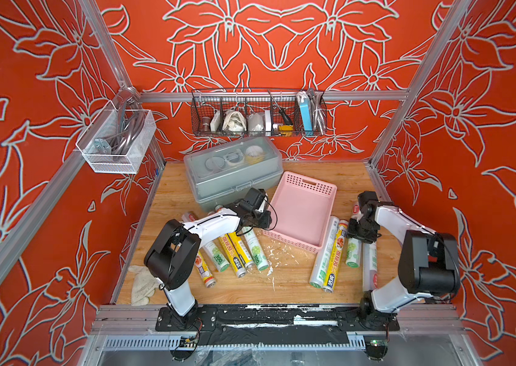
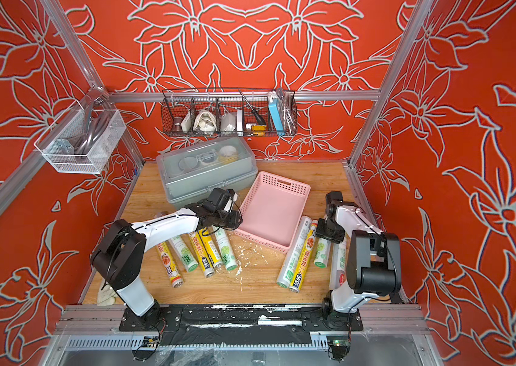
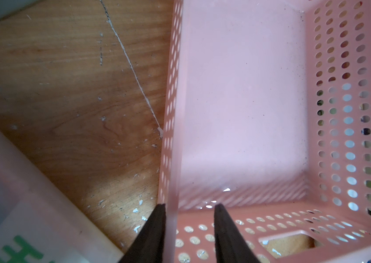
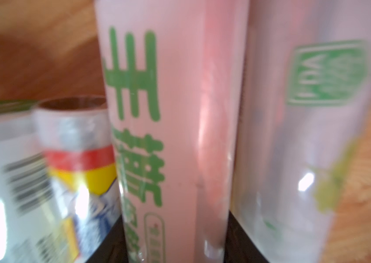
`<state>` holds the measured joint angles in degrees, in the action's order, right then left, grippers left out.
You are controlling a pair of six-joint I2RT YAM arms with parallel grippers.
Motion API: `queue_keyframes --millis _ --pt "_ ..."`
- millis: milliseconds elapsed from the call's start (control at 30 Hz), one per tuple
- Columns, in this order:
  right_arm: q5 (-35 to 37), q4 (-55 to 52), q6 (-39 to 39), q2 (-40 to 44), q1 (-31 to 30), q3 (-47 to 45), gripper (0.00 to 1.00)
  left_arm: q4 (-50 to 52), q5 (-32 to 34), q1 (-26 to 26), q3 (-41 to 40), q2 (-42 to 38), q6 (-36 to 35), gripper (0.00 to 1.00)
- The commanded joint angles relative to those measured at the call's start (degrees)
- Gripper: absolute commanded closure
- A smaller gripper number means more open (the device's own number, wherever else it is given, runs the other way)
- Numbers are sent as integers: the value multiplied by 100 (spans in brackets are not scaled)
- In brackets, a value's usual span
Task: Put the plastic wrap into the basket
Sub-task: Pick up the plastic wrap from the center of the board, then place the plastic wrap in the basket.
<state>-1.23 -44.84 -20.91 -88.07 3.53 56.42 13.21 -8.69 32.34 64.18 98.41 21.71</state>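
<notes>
The pink basket (image 1: 304, 209) lies slanted mid-table with nothing in it. My left gripper (image 1: 264, 221) is at its near left corner. In the left wrist view the left gripper (image 3: 189, 206) straddles the basket (image 3: 243, 91) wall, one finger outside and one inside, not shut on it. Several plastic wrap rolls (image 1: 237, 253) lie under the left arm, and more rolls (image 1: 326, 253) lie to the right of the basket. My right gripper (image 1: 361, 233) is down among these. In the right wrist view the right gripper (image 4: 175, 216) is shut on a white roll (image 4: 170, 113) with green characters.
A grey lidded box (image 1: 234, 171) stands behind the left gripper, touching the basket's far left side. A black wire basket (image 1: 258, 114) and a white mesh basket (image 1: 117, 139) hang on the walls. A white glove (image 1: 142, 285) lies front left. White flakes (image 1: 271, 253) dot the wood.
</notes>
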Motion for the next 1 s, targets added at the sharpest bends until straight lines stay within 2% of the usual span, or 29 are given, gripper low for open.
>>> queue_keyframes --millis 0,200,333,567,833,967 --pt "-99 -473 25 603 32 571 70 103 49 53 171 -236 13 62" --pt "-719 -955 -241 1203 -120 1346 72 121 55 101 143 -355 149 62" --pt "-764 -1097 -540 1266 -637 1863 73 138 148 98 121 -425 189 62" --pt "-577 -976 -923 674 -1627 2519 73 50 80 208 -11 -528 333 62" --pt "-570 -655 -895 -292 -1886 2720 73 -22 132 451 -125 -403 449 62" --pt "-549 -480 -875 -677 -1974 2741 73 104 374 493 -125 -508 410 56"
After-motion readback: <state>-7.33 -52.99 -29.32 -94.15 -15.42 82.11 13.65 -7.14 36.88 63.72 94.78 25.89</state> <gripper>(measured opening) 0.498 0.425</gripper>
